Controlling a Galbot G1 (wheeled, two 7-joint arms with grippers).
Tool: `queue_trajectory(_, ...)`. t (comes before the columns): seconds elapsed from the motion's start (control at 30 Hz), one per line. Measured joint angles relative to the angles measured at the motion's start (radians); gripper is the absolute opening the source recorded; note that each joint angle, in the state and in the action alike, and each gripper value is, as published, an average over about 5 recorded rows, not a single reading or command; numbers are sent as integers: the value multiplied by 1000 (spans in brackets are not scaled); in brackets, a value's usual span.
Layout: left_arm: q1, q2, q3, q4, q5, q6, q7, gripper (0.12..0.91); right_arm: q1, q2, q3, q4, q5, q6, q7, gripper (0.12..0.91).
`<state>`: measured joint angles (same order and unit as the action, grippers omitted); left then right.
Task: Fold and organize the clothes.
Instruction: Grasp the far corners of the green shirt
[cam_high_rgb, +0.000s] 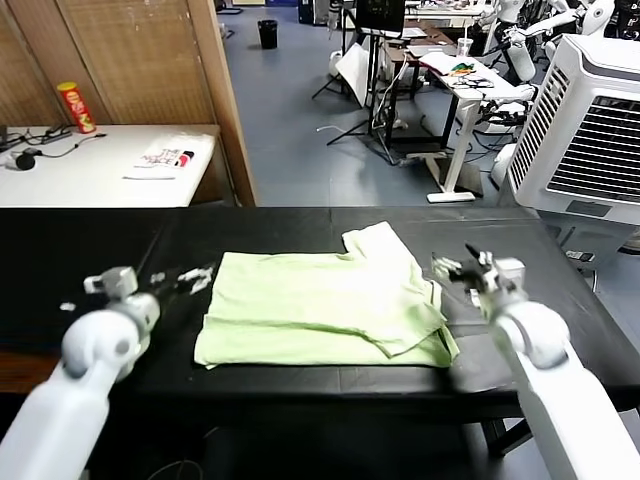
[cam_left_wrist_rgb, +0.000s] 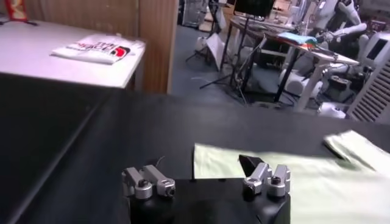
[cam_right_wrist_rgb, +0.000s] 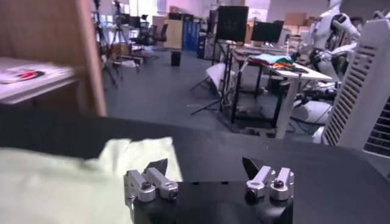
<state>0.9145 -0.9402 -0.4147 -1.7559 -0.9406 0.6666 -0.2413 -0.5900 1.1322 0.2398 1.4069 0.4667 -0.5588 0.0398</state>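
the pale green polo shirt (cam_high_rgb: 325, 305) lies folded flat in the middle of the black desk (cam_high_rgb: 90, 250). left gripper (cam_high_rgb: 178, 280) hovers just off its left edge, right gripper (cam_high_rgb: 455, 268) off its right edge, fingers apart on both, holding nothing.

Shirt (cam_high_rgb: 320, 305) on table (cam_high_rgb: 90, 250), between pincers
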Motion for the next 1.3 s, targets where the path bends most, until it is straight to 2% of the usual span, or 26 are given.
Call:
queue_trajectory(0.17,-178,-26,123,186,20,35,33,798,145,65,-96,-209,-5,-12,-34,798)
queue_trajectory(0.33,-266,-55,193,324,31,54,58,798,222,110,-147,-350,-10,-18,-54,798)
queue_trajectory(0.67,-328,-89,223,449,46,38,88,798,289,171,-166,-531,-57,17,-81,798)
queue_trajectory(0.9,-350,-108,224,487,40,31,93,798,313,192,-164,-590,-58,20,-91,795)
queue_trajectory(1.0,-354,-114,226,493,40,31,95,798,317,199,-163,-601,-58,18,-99,755)
queue_trajectory(1.13,-357,-121,227,499,41,31,96,759,314,202,-164,-601,-59,14,-112,632)
queue_trajectory(1.2,-357,-122,228,499,42,32,98,678,313,202,-163,-600,-59,13,-115,554)
queue_trajectory(1.3,-356,-123,228,499,43,33,100,512,311,203,-157,-601,-58,12,-118,399)
